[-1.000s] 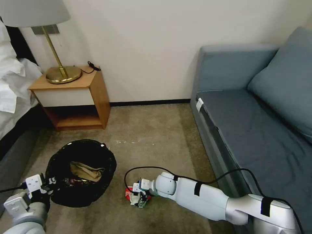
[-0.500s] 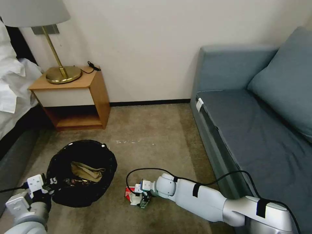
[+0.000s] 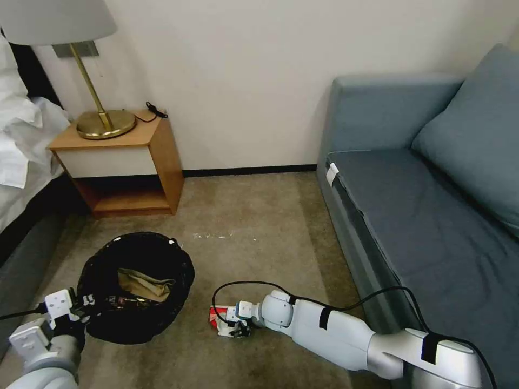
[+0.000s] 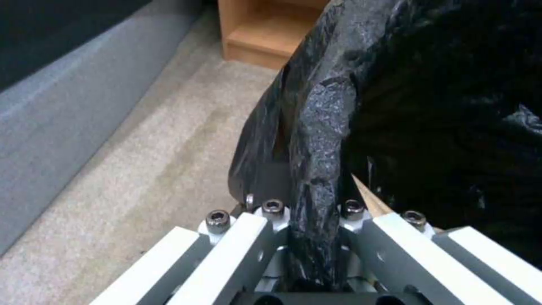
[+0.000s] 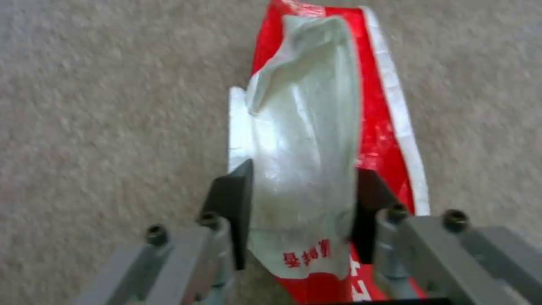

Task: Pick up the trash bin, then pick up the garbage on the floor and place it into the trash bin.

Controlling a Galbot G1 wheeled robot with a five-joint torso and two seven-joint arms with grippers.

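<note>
Down on the beige carpet [image 3: 254, 216], the right gripper [image 3: 236, 328] is low at the floor, just to the right of the low round trash bin lined with a crinkled black plastic bag [image 3: 135, 286]. Between its dark pads [image 5: 234, 212] sits the red-and-white crushed packet [image 5: 316, 152], lying flat on the carpet with its puffed white middle rising right into the gap. The jaws stand a little apart, one pad on each side of that white fold and touching or nearly touching it; whether they are actually squeezing it is hard to say. Most of the packet stretches away from the fingertips, with its red printed end tucked under the gripper body.

On the bin's other side, the left gripper [image 4: 313, 237] is closed tight on the bag-covered rim, black plastic bunched between its fingers [image 4: 248, 237]. Crumpled tan paper [image 3: 143, 285] lies inside the bin. Beyond the bin stands a wooden nightstand [image 3: 127, 162].
</note>
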